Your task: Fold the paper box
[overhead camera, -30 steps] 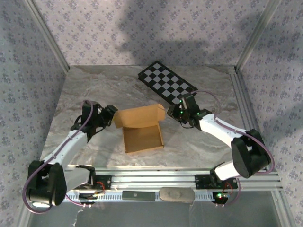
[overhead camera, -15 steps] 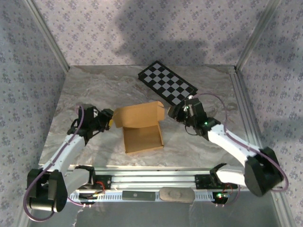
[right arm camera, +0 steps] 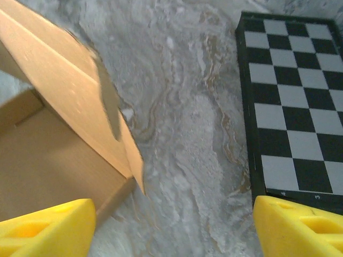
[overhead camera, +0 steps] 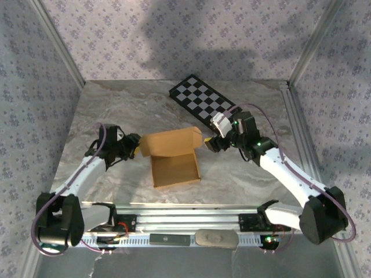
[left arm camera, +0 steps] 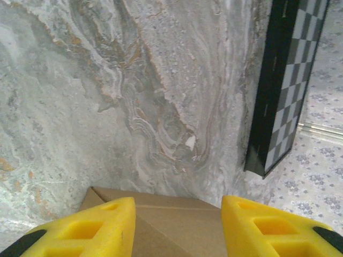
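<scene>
The paper box is tan cardboard lying mid-table, its back wall raised and its floor panel flat toward me. My left gripper is at the box's left back corner. In the left wrist view its jaws stand partly apart with cardboard filling the gap; whether they press on it I cannot tell. Just off the box's right end, my right gripper is open. The right wrist view shows bare marble between its jaws, with the raised flap up to the left.
A black-and-white checkered board lies behind and right of the box, close to the right gripper. Patterned walls and metal posts enclose the marble table. An aluminium rail runs along the near edge.
The right gripper has opened and let go of the box's right flap, and it has risen and turned. The left gripper has barely shifted.
</scene>
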Controlling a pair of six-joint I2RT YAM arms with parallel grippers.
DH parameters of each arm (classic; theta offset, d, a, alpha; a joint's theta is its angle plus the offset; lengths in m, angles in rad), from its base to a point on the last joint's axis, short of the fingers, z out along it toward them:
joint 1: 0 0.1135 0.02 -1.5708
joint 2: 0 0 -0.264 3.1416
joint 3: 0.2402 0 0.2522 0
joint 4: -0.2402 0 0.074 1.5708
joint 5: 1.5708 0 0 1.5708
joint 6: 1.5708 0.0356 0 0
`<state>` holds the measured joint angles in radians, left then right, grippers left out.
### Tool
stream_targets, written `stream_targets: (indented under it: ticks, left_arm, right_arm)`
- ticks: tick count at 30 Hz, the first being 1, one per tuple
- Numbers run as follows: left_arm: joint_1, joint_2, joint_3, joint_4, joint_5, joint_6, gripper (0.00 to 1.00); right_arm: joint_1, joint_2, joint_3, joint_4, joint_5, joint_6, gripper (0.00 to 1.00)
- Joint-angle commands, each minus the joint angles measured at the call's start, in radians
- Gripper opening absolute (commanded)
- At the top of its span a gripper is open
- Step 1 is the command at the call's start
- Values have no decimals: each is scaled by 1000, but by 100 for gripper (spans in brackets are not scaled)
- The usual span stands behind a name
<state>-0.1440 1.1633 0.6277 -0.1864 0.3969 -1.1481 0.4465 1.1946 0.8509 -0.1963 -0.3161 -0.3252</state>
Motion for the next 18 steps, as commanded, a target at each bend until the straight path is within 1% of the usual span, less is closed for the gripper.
stream_targets:
  ticks: [1, 6, 8, 11, 13, 16, 18]
  left_arm:
    - [-2, 20, 43, 14, 17, 21, 45]
    - [-6, 29, 54, 20, 16, 17, 44]
    - [-12, 28, 55, 25, 13, 10, 44]
    - [-17, 31, 59, 24, 13, 11, 43]
    - [-18, 37, 64, 22, 14, 15, 43]
    - [-17, 53, 76, 25, 15, 18, 42]
    - [-17, 64, 82, 34, 14, 16, 42]
  right_arm:
    - [-1, 41, -11, 47, -151, -99, 79]
    - [33, 167, 33, 44, -168, -46, 78]
    - [59, 186, 12, 98, -120, -24, 78]
    - [64, 210, 14, 155, -125, 18, 77]
    - [75, 234, 45, 148, -132, 26, 76]
    - [90, 283, 90, 144, -119, 40, 73]
    - [86, 315, 122, 122, -120, 55, 68]
